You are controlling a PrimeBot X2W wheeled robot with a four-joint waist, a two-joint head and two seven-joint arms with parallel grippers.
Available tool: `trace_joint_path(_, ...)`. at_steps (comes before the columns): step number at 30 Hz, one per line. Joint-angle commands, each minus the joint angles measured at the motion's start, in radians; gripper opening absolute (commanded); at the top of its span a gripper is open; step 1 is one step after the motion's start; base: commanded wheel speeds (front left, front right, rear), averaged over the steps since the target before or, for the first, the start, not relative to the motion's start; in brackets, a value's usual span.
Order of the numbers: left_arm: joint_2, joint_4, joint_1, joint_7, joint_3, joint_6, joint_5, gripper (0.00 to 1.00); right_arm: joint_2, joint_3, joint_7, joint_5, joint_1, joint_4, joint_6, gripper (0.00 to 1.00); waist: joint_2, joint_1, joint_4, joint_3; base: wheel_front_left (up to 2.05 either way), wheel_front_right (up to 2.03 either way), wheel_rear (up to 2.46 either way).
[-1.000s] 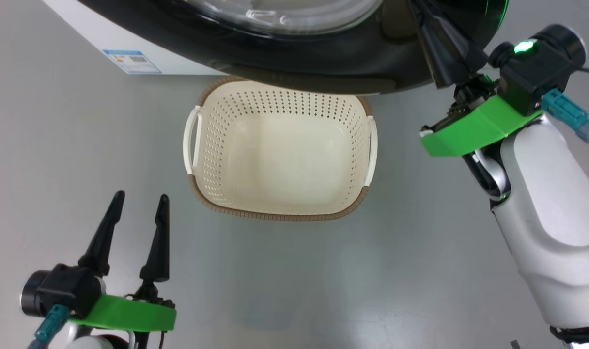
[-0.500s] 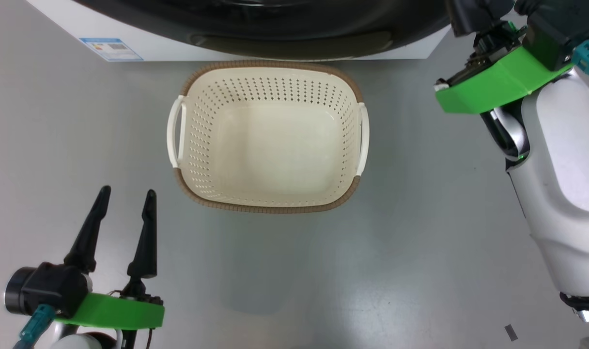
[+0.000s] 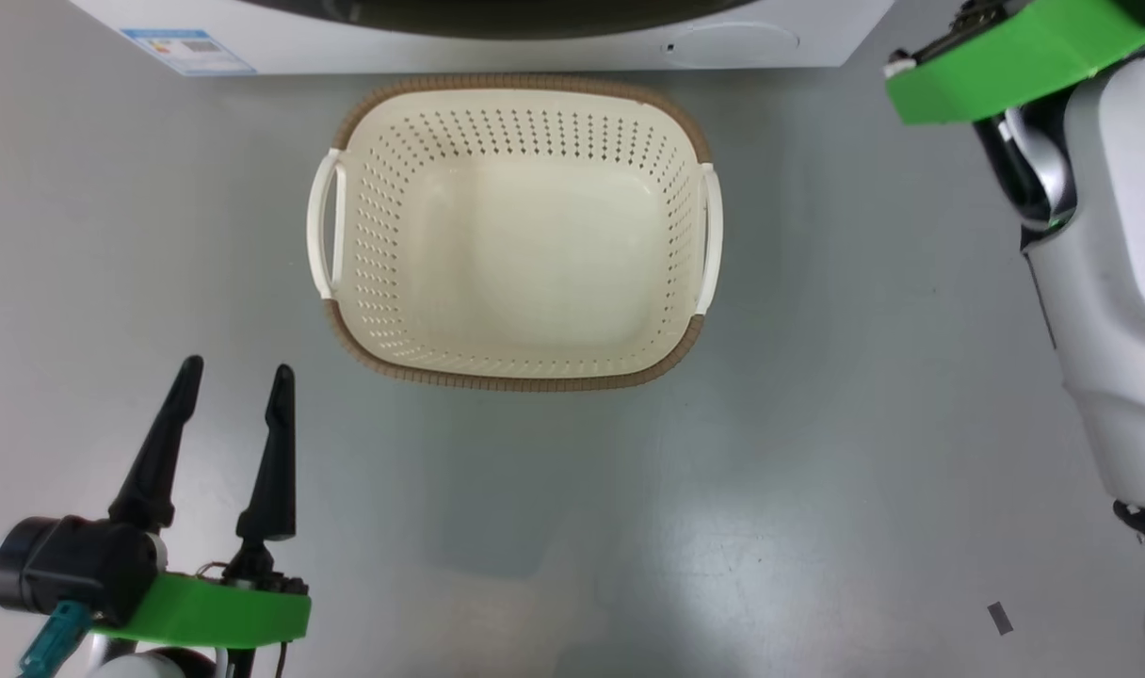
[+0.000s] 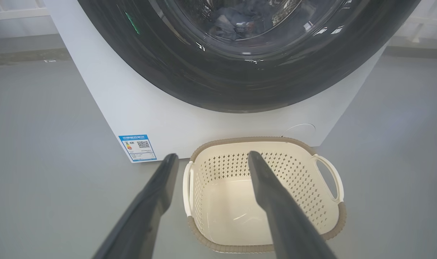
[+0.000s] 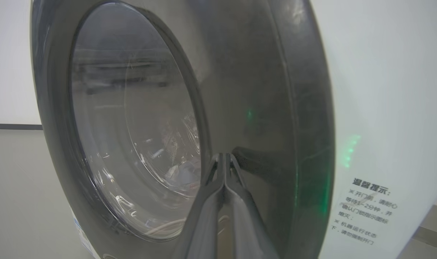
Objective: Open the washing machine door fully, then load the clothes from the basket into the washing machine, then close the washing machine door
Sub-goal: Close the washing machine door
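**A:** What is seen left of the basket?

**B:** The left gripper [image 3: 237, 367] is held spread wide with nothing in it, near the near-left corner of the basket [image 3: 516, 381] but apart from it. Open floor [image 3: 817, 424] is left on three sides of the rim.

**A:** And behind it, and to its right?

**B:** The washer [image 3: 535, 52] is set just behind the far rim, with its door [image 4: 240, 90] laid flush. Clothes [image 4: 236, 18] are dimly seen through the glass. Well right of the basket the right arm [image 3: 1119, 282] is raised. The right gripper [image 5: 224, 155] is pressed closed on nothing, with its tips at the door's face.

**A:** What is changed?

**B:** A second ago the far rim was overhung by the door. Now it is uncovered.
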Motion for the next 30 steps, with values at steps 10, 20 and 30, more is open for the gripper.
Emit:
trace_joint_path(10, 0.022, -0.047, 0.027, -0.006, 0.049, -0.002, 0.008, 1.00, -0.011, -0.022, -0.004, -0.025, -0.091, 0.027, 0.000, 0.00, -0.0001, 0.0000, 0.008, 0.027, 0.00, 0.00, 0.00)
trace_joint_path(20, 0.022, -0.038, 0.007, -0.006, 0.050, -0.002, 0.011, 1.00, -0.015, -0.003, -0.004, -0.036, -0.084, 0.044, 0.000, 0.00, -0.0001, 0.0000, -0.006, 0.015, 0.00, 0.00, 0.00)
trace_joint_path(30, 0.017, 0.004, -0.023, -0.006, 0.055, -0.002, 0.012, 1.00, -0.013, 0.014, -0.004, -0.022, -0.004, 0.017, 0.000, 0.00, -0.0001, 0.0000, -0.034, -0.045, 0.00, 0.00, 0.00)
